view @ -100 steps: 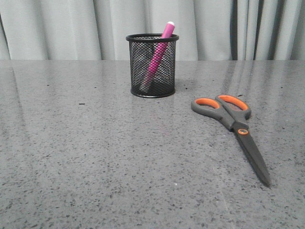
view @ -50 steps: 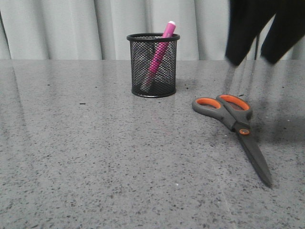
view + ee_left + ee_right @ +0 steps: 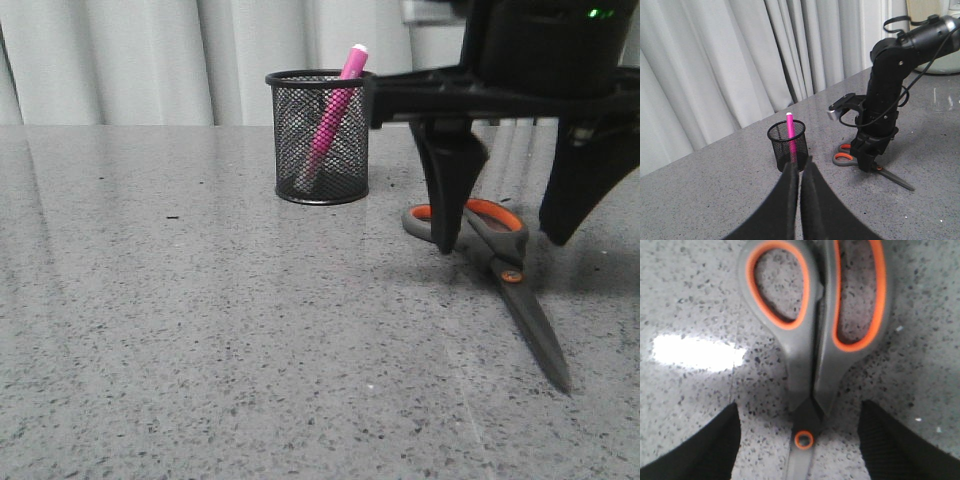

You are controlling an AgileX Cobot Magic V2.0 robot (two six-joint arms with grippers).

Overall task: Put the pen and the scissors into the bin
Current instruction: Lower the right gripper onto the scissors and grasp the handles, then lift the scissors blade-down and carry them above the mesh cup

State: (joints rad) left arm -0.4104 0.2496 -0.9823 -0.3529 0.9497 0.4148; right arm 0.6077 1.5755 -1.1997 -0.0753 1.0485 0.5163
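The pink pen (image 3: 335, 105) stands tilted inside the black mesh bin (image 3: 320, 150) at the table's back middle. The scissors (image 3: 520, 300) lie flat to the right of the bin, with the handles toward the back and the blades toward the front. My right gripper (image 3: 500, 246) is open, its fingers straddling the scissors near the orange pivot (image 3: 804, 439), with the fingertips low over the table. The right wrist view shows the handles (image 3: 810, 340) between the two fingers (image 3: 700, 450). My left gripper (image 3: 800, 164) is shut and empty, held high and back from the bin (image 3: 786, 147).
The grey speckled table (image 3: 180, 330) ends at pale curtains (image 3: 120, 60) along the back. My right arm (image 3: 882, 110) stands over the scissors (image 3: 845, 159), to the right of the bin.
My right arm has come down from the top right into view. Its open fingers now sit on either side of the scissors. The pen, bin and scissors have not moved.
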